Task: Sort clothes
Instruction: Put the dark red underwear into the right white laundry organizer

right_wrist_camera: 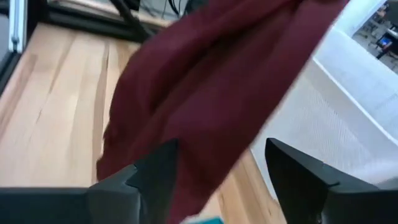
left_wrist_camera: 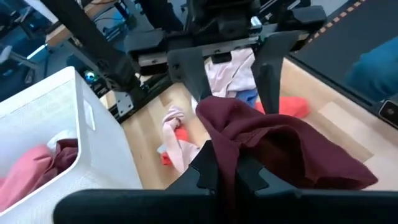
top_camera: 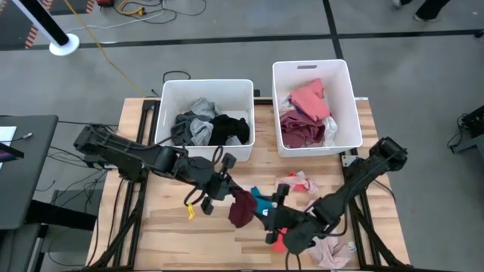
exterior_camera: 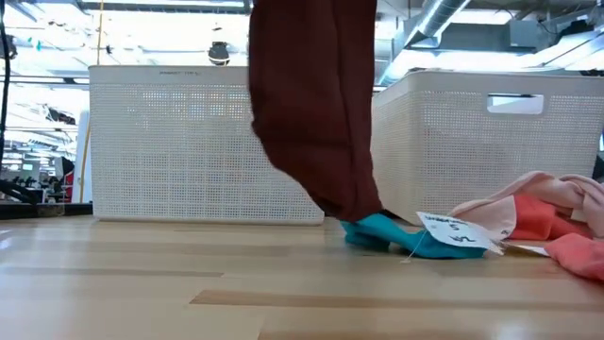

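My left gripper (top_camera: 229,193) is over the table's middle, shut on a maroon garment (top_camera: 242,208), which also shows in the left wrist view (left_wrist_camera: 280,143). In the low view the maroon garment (exterior_camera: 321,113) hangs down to a teal garment (exterior_camera: 396,236) lying on the table. My right gripper (top_camera: 277,201) is open beside the maroon garment on its right. In the right wrist view the gripper (right_wrist_camera: 224,171) faces the cloth (right_wrist_camera: 211,81), its fingers apart on either side and not seen touching it. My left gripper pinches a bunched upper part of the maroon garment (left_wrist_camera: 225,134) between its two fingers (left_wrist_camera: 208,168); how many layers, I cannot tell. The fingers come slanting down from the table's left. The garment hangs slack below them, its lower end (exterior_camera: 351,210) at the teal garment.
Two white bins stand at the far side: the left bin (top_camera: 168,106) holds grey and black clothes, the right bin (top_camera: 349,98) pink and maroon ones. Pink clothes (top_camera: 299,183), a red piece (top_camera: 280,243) and another pink garment (top_camera: 330,254) lie at the right front. Bare wood lies front left.
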### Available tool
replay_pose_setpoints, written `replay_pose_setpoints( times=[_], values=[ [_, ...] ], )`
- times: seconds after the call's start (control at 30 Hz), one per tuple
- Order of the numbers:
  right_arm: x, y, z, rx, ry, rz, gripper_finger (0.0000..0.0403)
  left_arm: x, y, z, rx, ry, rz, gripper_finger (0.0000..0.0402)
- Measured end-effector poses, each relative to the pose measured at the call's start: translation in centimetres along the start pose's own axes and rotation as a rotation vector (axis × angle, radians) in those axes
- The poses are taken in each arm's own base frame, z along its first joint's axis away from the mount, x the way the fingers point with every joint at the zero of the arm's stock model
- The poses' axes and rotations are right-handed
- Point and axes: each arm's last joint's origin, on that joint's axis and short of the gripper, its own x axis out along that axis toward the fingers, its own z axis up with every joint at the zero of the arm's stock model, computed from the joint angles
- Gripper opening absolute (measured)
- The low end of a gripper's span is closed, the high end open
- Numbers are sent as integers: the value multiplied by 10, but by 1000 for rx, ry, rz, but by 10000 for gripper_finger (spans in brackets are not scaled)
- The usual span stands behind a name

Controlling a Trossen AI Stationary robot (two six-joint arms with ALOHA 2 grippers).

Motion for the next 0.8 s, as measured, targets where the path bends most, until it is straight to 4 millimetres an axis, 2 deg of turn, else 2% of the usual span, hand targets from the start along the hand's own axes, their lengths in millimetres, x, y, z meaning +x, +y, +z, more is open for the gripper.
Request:
replay_pose_setpoints(
  times=[0.3,0.53,0.8],
  values=[
    [22,-13,18,34,-68,15,294,-3,-2,3,2,-70,-107,2],
    [45,-30,22,80,-53,82,297,-3,-3,8,12,-152,-170,2],
    [56,-40,25,59,-59,73,292,-5,-6,15,40,-218,-193,2]
  ],
)
